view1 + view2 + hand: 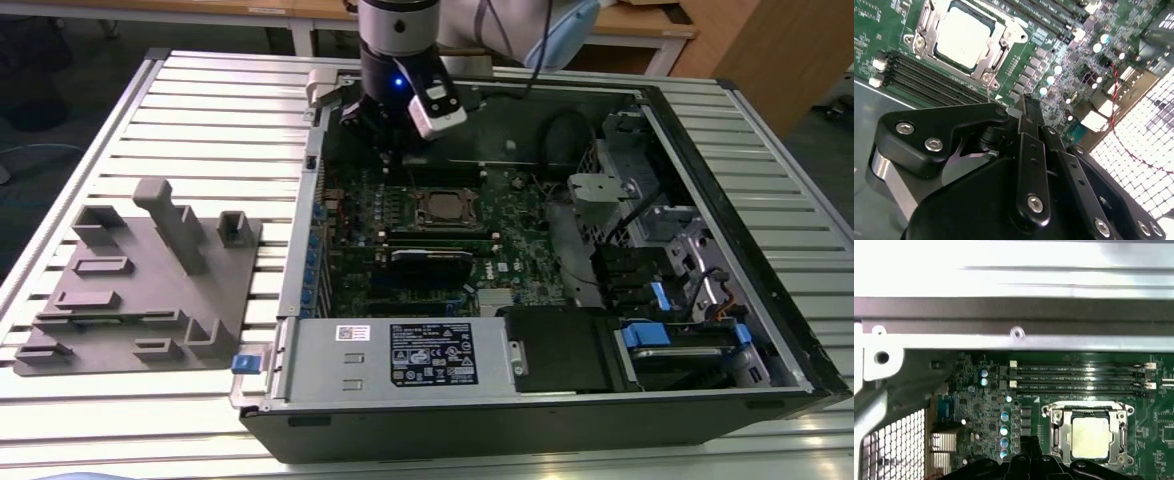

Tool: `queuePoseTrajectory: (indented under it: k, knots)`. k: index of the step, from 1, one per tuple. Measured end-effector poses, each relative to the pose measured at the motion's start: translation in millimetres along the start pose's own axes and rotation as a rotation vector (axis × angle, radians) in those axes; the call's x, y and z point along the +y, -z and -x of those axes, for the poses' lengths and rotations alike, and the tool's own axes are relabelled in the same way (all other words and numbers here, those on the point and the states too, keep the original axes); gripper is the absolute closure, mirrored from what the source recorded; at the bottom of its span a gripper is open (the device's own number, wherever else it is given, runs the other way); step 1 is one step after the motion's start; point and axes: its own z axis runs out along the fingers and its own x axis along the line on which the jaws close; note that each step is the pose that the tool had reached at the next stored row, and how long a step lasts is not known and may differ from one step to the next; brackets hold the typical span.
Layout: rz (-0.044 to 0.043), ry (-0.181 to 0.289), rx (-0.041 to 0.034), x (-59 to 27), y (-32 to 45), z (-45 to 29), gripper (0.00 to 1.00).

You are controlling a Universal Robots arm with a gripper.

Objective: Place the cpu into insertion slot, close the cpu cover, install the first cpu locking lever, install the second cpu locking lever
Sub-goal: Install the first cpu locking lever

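Note:
The cpu [438, 208] lies flat in the insertion slot on the green motherboard [367, 215], its silver-grey top showing in both wrist views [964, 35] [1094, 437]. The cpu cover [999, 47] [1056, 432] lies down around it as a silver frame, and the slot itself is hidden beneath them. My gripper [387, 145] hangs inside the open computer case, above the board between the cpu and the case's rear wall. Its black fingers [1026, 107] [1029, 445] look pressed together with nothing between them, a short way off the cover's corner.
Long black memory slots [1079, 377] run between the cpu and the case wall [1014, 315]. A power supply [400, 355] and drive bays [667, 290] fill the case's near and right side. A grey fixture block [140, 280] stands on the slatted table [200, 110] at the exterior view's left.

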Motion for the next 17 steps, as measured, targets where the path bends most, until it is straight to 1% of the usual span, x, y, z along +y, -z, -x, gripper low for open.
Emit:
queuePoseTrajectory:
  k: [4, 11, 17]
  knots:
    - [0.0, -0.002, 0.0, 6.4, -0.6, -2.5, 0.89]
    - [0.0, -0.004, -0.0001, 17.3, -1.6, -2.9, 0.89]
    - [-0.0001, -0.004, -0.0001, 22.8, -2.2, -3.0, 0.89]
